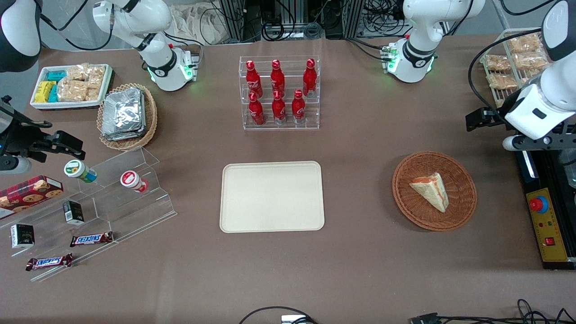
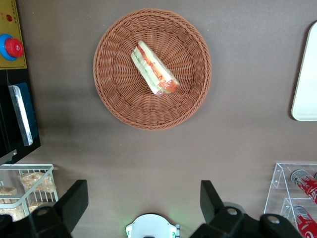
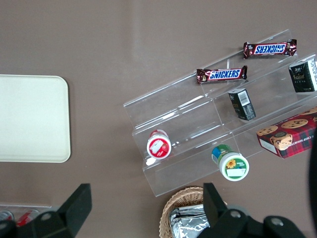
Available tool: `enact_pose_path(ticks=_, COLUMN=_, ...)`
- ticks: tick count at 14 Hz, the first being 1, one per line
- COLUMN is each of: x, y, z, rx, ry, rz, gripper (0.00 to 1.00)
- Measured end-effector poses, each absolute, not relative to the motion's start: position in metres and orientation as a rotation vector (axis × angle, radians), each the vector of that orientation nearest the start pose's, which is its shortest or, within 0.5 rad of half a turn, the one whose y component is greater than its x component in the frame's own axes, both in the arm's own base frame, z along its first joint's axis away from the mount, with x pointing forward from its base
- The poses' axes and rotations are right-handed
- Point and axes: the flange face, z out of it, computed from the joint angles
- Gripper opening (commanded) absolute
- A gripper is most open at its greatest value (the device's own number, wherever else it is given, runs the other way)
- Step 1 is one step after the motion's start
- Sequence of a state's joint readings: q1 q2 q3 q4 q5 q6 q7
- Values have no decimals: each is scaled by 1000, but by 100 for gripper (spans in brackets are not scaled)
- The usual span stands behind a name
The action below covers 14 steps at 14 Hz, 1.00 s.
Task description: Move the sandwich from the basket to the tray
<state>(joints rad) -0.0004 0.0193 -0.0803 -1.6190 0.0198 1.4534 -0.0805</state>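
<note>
The sandwich (image 1: 432, 191), a pale bread wedge with orange-red filling along one edge, lies in the round reddish-brown wicker basket (image 1: 459, 209). In the left wrist view the sandwich (image 2: 153, 69) rests near the middle of the basket (image 2: 119, 99). The cream tray (image 1: 272, 196) lies flat at the table's middle with nothing on it; one edge of the tray (image 2: 306, 79) also shows in the wrist view. My gripper (image 1: 478, 119) hangs well above the table, farther from the front camera than the basket and toward the working arm's end. My gripper (image 2: 142, 201) is open, with only bare table between its fingers.
A clear rack of red bottles (image 1: 279, 92) stands farther back than the tray. A wire rack of bagged snacks (image 1: 513, 63) and a control box with a red button (image 1: 546, 225) sit at the working arm's end. A stepped acrylic stand (image 1: 90, 211), foil-pack basket (image 1: 127, 114) and white bin (image 1: 72, 85) sit at the parked arm's end.
</note>
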Motion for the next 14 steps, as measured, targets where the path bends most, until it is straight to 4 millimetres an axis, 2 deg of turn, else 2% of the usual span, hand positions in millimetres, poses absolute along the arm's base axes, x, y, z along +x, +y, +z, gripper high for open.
enact_pose_path(ticks=9, x=543, y=-40, z=582, rx=-3095, ry=-18, rz=287, gripper=100)
enact_pose_path(ticks=11, x=543, y=-41, z=575, rx=-3090, ry=-185, rz=309, gripper=100)
enact_pose_path(ticks=14, x=549, y=-46, z=549, rx=-3055, ry=-508, rz=390, gripper=100)
